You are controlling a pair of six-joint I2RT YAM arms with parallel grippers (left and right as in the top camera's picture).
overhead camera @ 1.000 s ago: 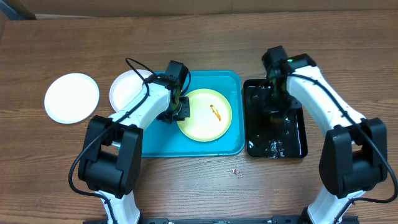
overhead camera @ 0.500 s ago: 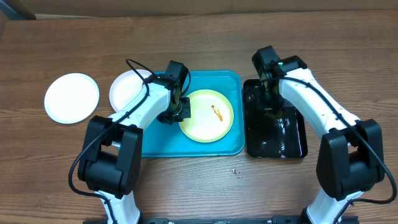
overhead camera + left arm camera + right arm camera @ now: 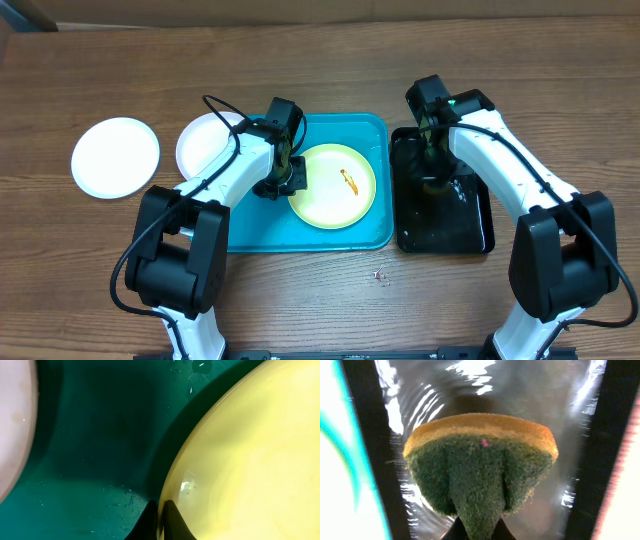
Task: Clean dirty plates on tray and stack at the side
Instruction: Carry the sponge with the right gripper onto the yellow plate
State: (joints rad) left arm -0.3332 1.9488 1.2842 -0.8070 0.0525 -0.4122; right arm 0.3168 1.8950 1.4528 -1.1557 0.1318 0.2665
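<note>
**Inspector:** Report your left side.

**Operator's aide:** Your first white plate [image 3: 115, 157] lies alone on the table [image 3: 300, 300]. The second white plate [image 3: 200, 143] sits at the teal tray's [image 3: 355, 127] left edge. Your left gripper [image 3: 160, 516] is clamped on the rim of the yellow-green plate [image 3: 335, 200], which lies in that tray with its orange smear [image 3: 347, 180] showing.

**Inspector:** And your right?

**Operator's aide:** Your right gripper [image 3: 472, 532] pinches the sponge [image 3: 480, 470] over the wet black tray [image 3: 470, 228].
</note>
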